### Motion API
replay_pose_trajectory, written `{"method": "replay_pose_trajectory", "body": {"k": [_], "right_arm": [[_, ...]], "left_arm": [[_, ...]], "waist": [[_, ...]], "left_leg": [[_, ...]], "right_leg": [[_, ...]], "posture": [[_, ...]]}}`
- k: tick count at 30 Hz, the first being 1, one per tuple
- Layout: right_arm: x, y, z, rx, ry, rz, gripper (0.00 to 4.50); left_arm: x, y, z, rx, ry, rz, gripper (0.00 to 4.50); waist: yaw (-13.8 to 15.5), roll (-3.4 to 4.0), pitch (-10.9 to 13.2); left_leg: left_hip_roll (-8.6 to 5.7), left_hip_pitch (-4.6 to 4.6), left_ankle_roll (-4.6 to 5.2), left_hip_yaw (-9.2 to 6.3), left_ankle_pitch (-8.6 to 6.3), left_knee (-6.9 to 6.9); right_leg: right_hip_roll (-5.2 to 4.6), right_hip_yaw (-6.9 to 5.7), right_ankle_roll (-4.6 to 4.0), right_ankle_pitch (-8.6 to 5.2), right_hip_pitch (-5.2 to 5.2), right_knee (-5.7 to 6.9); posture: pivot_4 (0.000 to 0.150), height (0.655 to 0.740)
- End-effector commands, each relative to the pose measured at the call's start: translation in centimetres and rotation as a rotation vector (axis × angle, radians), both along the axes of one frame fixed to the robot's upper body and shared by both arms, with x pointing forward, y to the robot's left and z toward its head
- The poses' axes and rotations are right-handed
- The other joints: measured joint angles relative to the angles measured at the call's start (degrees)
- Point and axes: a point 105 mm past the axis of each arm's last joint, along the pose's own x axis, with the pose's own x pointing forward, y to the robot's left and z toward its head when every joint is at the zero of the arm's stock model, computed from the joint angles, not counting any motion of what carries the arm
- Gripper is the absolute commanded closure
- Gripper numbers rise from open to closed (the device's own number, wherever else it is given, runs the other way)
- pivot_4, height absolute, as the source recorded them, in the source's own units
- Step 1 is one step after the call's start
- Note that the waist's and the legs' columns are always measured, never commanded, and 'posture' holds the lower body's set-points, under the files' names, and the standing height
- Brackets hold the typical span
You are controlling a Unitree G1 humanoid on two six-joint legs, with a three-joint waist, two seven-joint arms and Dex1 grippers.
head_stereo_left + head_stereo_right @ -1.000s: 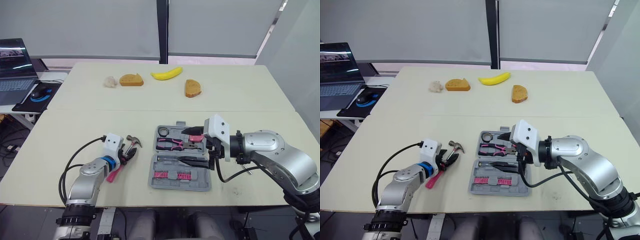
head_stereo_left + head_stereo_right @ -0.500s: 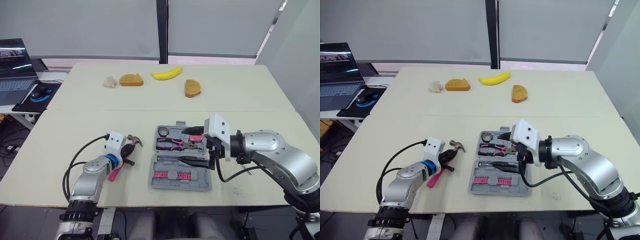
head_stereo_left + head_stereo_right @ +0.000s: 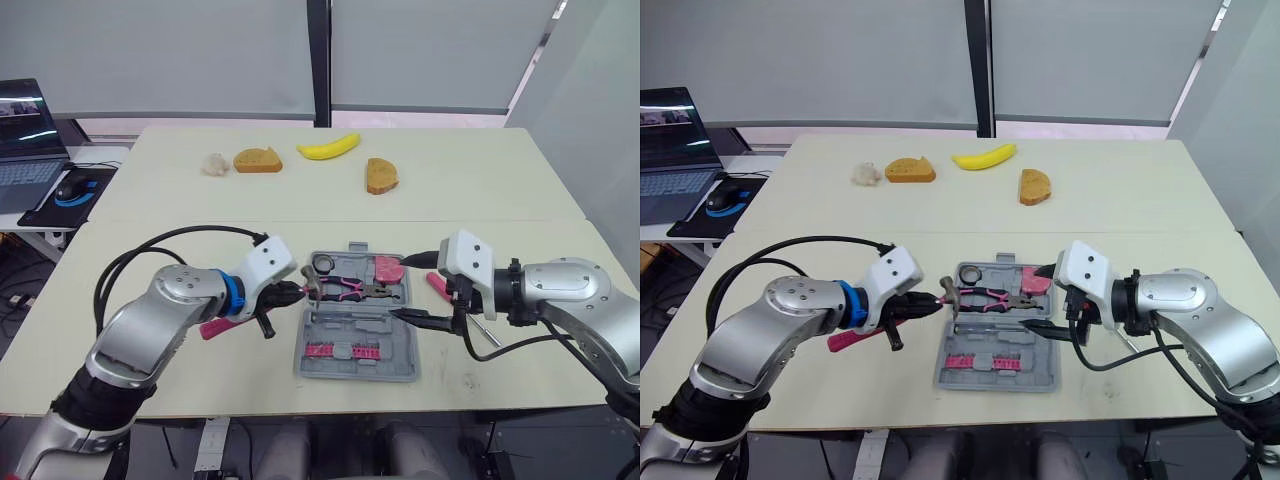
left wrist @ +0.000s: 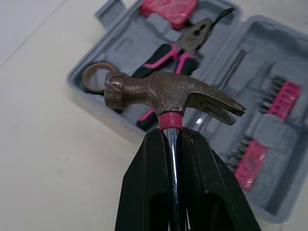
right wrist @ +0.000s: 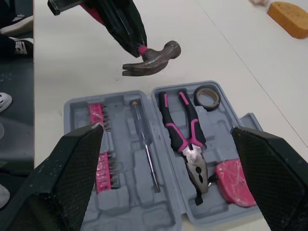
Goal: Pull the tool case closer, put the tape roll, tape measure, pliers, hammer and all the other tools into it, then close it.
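Observation:
The grey tool case [image 3: 395, 345] lies open at the table's front. In it are a tape roll [image 3: 322, 263], pink-handled pliers [image 3: 350, 288], a red tape measure [image 3: 388, 268], a screwdriver [image 5: 144, 151] and pink bits [image 3: 335, 350]. My left gripper [image 3: 297, 290] is shut on the hammer's shaft just below the head. The hammer head [image 3: 312, 284] hovers over the case's left edge, near the tape roll, and its pink handle [image 3: 214, 328] points front left. My right gripper [image 3: 414, 290] is open at the case's right edge, fingers [image 5: 72, 168] spread wide and holding nothing.
A pink-handled tool [image 3: 437, 284] lies on the table just right of the case, partly under my right gripper. At the far side lie a banana [image 3: 328, 147], two bread slices [image 3: 258, 160] [image 3: 381, 175] and a white lump [image 3: 214, 164]. A laptop [image 3: 22, 130] sits on a side table at left.
My left arm lifted the hammer off the table and carried it right to the case. My right gripper drew back right, leaving the red tape measure in the case.

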Motion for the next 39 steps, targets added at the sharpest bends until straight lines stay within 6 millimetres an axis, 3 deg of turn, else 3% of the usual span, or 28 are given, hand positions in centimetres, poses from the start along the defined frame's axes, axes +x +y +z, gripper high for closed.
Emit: {"method": "replay_pose_trajectory", "body": {"k": [1,5,9,16,24,39], "right_arm": [[-0.3,-0.5,1.1,-0.010,-0.043,-0.001,0.00],[-0.4,-0.9,1.1,-0.016,-0.039,-0.020,0.00],[-1.4,-1.8,0.0,-0.075,0.006,-0.045,0.00],[-3.0,-3.2,-1.8,-0.153,0.080,-0.093,0.00],[-3.8,-3.6,-2.1,-0.151,0.105,-0.143,0.00],[-3.9,-3.4,-2.1,-0.121,0.095,-0.175,0.00]], "left_arm": [[-1.5,-3.9,-0.4,0.033,0.043,-0.147,4.42],[-1.5,-5.4,-1.4,0.079,0.059,-0.186,4.42],[-2.0,-9.1,-3.5,0.113,0.094,-0.270,4.42],[-2.3,-12.7,-4.2,0.055,0.085,-0.327,4.42],[-1.7,-13.4,-5.7,0.122,0.036,-0.355,4.42],[-0.6,-14.0,-6.5,0.138,-0.009,-0.375,4.42]], "waist": [[0.1,0.00,0.0],[0.0,-0.03,0.0],[0.3,-0.02,0.0],[0.4,-0.05,0.0],[0.3,-0.04,0.0],[0.4,-0.04,0.0]], "left_leg": [[-0.01,-0.01,0.00,0.00,0.00,0.00],[-0.04,0.01,0.01,0.00,0.00,0.04],[0.00,0.03,0.01,-0.04,0.00,0.04],[-0.05,0.01,0.01,-0.05,0.00,0.08],[-0.04,0.05,0.01,-0.07,0.00,0.07],[-0.07,0.05,0.01,-0.07,0.00,0.08]], "right_leg": [[0.00,0.00,0.00,0.00,0.02,-0.01],[0.00,-0.01,0.01,0.00,0.11,-0.03],[0.02,-0.05,0.00,-0.02,0.14,-0.01],[-0.03,-0.04,0.02,-0.02,0.19,-0.05],[-0.02,-0.05,0.03,-0.03,0.21,-0.04],[-0.04,-0.06,0.04,-0.03,0.23,-0.05]], "posture": [[0.150,0.7400],[0.150,0.7400],[0.150,0.7400],[0.150,0.7400],[0.150,0.7400],[0.150,0.7400]]}}
